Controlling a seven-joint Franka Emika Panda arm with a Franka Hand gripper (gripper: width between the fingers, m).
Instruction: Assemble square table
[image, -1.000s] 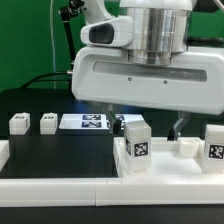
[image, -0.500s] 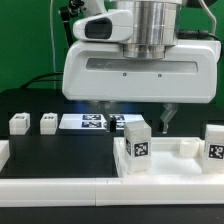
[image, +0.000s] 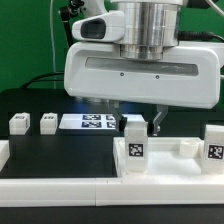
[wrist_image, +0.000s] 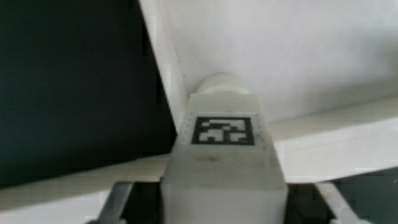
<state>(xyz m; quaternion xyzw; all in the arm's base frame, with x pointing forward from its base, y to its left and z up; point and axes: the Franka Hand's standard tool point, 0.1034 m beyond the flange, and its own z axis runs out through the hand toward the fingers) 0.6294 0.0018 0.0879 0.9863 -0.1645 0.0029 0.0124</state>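
Note:
The square table's white top (image: 168, 164) lies at the front of the exterior view's right. Two tagged white legs stand upright on it, one leg (image: 133, 143) near its left corner and another leg (image: 214, 142) at the right edge. My gripper (image: 138, 123) hangs over the left one with a finger on either side of its upper part. In the wrist view this leg (wrist_image: 222, 150) rises between the fingers of my gripper (wrist_image: 222, 205). The jaws are closed on it. The top (wrist_image: 231, 40) shows behind.
Two more white legs (image: 18, 123) (image: 47, 122) lie on the black table at the exterior view's left. The marker board (image: 88, 122) lies flat to the right of them. A long white bar fence (image: 55, 186) runs along the front edge.
My gripper has shifted to the exterior view's left and risen a little over the left leg. Its fingers have drawn closer together around it.

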